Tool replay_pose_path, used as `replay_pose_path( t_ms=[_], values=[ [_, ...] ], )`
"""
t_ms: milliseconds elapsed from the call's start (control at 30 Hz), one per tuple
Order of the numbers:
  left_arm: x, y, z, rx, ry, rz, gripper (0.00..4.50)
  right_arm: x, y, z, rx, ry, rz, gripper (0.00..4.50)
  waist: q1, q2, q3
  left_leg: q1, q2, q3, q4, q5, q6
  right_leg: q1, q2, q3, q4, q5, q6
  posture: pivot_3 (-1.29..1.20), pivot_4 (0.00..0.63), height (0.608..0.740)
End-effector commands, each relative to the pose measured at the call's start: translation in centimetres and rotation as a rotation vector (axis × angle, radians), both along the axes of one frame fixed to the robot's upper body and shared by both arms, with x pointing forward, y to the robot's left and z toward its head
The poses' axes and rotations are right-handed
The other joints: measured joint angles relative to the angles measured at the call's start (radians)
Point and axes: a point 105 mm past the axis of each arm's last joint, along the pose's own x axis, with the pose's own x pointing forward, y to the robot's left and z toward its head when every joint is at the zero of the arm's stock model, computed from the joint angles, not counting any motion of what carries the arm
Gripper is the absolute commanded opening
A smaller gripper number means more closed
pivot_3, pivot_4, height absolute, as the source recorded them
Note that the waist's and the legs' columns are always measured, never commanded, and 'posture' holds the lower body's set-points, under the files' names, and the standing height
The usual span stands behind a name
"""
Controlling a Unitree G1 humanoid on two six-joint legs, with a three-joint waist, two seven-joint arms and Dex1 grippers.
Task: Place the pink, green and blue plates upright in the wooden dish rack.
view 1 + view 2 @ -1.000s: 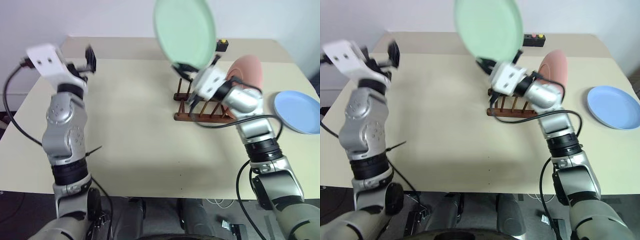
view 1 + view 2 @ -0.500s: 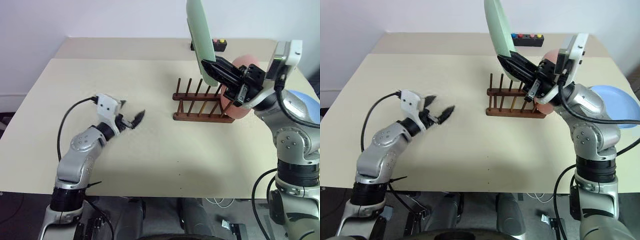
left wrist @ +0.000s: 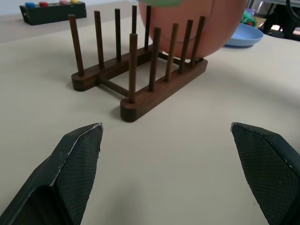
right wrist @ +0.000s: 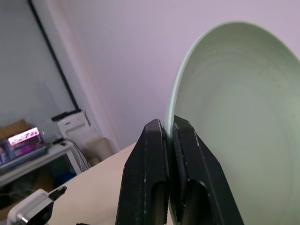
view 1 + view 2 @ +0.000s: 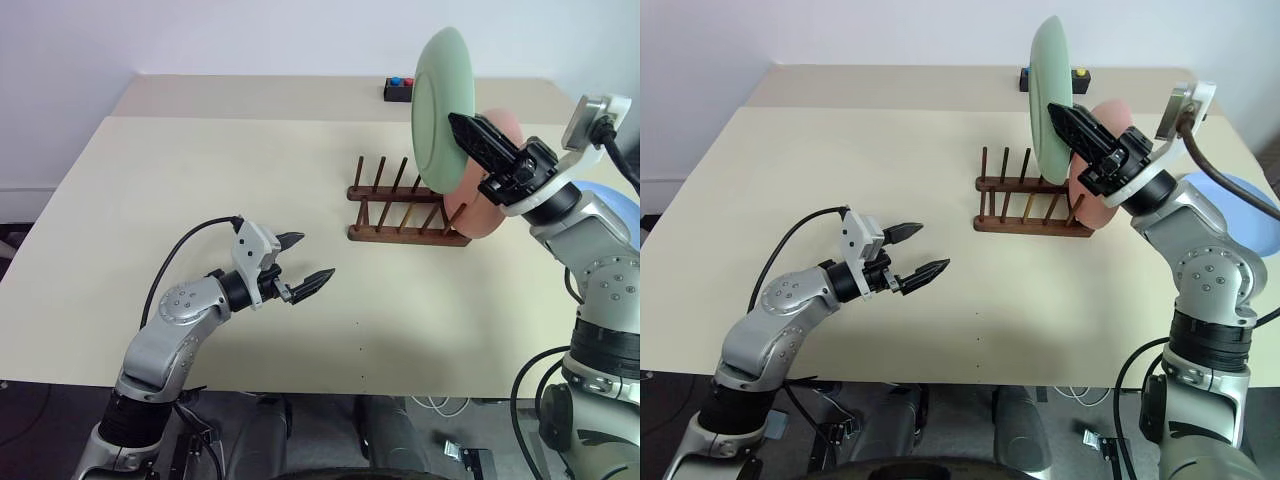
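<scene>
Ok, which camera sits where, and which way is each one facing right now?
Head stereo eyes: look forward and down over the table; both arms show, the right end effector holding the green plate above the wooden dish rack.
Left wrist: looks along the open left end effector at the rack and the pink plate.
Right wrist: looks along its shut fingers, clamped on the green plate's rim.
Shared: head and left wrist views both show the rack, pink plate and blue plate.

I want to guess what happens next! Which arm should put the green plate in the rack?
The right arm, probably. Its tool is already shut on the green plate, holding it upright above the wooden dish rack beside the pink plate. The left tool is open, holding nothing, over bare table.
</scene>
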Motion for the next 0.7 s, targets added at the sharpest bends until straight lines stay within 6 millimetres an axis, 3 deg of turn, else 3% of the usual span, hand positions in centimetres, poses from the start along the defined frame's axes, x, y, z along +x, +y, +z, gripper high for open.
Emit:
replay_pose_path(
  t_ms=[33,300,667,700],
  values=[
    [-0.7,-0.5,1.1,-0.021,-0.044,-0.030,4.47,-0.2,-0.2,0.9,0.032,-0.012,0.014,0.00,0.000,0.000,0.000,0.000,0.000,0.000,0.000,0.000,0.000,0.000,0.000,0.000,0.000,0.000,0.000,0.00,0.150,0.734],
    [-0.8,-0.7,0.9,-0.030,-0.041,-0.027,4.47,1.4,-1.2,0.3,0.085,0.093,-0.024,0.00,0.000,0.000,0.000,0.000,0.000,0.000,0.000,0.000,0.000,0.000,0.000,0.000,0.000,0.000,0.000,0.00,0.150,0.734],
    [-0.7,-0.9,0.8,-0.030,-0.043,-0.025,4.47,1.7,-1.3,-0.2,0.123,0.140,-0.018,0.00,0.001,0.000,0.000,0.000,0.000,0.000,0.000,0.000,0.000,0.000,0.000,0.000,0.000,0.000,0.000,0.00,0.150,0.734],
    [-0.7,-0.9,0.8,-0.030,-0.043,-0.024,4.49,1.7,-1.3,-0.2,0.124,0.140,-0.019,0.32,0.001,0.000,0.000,0.000,0.000,0.000,0.000,0.000,0.000,0.000,0.000,0.000,0.000,0.000,0.000,0.00,0.150,0.734]
  ],
)
